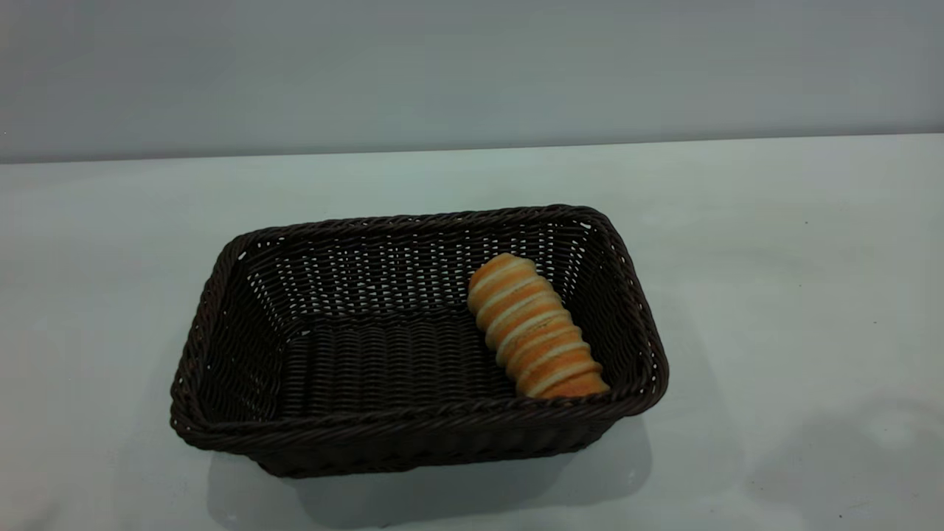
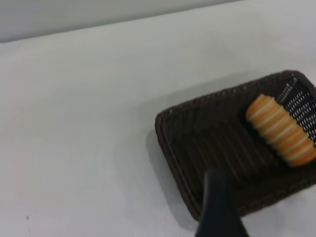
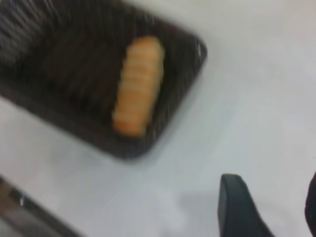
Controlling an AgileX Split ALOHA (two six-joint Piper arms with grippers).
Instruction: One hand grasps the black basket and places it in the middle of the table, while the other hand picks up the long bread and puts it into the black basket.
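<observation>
The black basket (image 1: 221, 310) stands in the middle of the table (image 1: 774, 295). The long bread (image 1: 532, 328) lies inside it along its right wall, resting on the basket floor. Neither gripper shows in the exterior view. In the left wrist view the basket (image 2: 197, 138) and the bread (image 2: 280, 129) lie below and beyond my left gripper (image 2: 217, 202), which is above the basket's near corner and holds nothing that I can see. In the right wrist view the basket (image 3: 74, 74) and bread (image 3: 138, 84) lie apart from my right gripper (image 3: 276, 197), which is open and empty over bare table.
The white-grey tabletop (image 1: 110, 295) stretches on all sides of the basket, up to a plain grey wall (image 1: 472, 74) at the back. A dark edge (image 3: 29, 217) shows at a corner of the right wrist view.
</observation>
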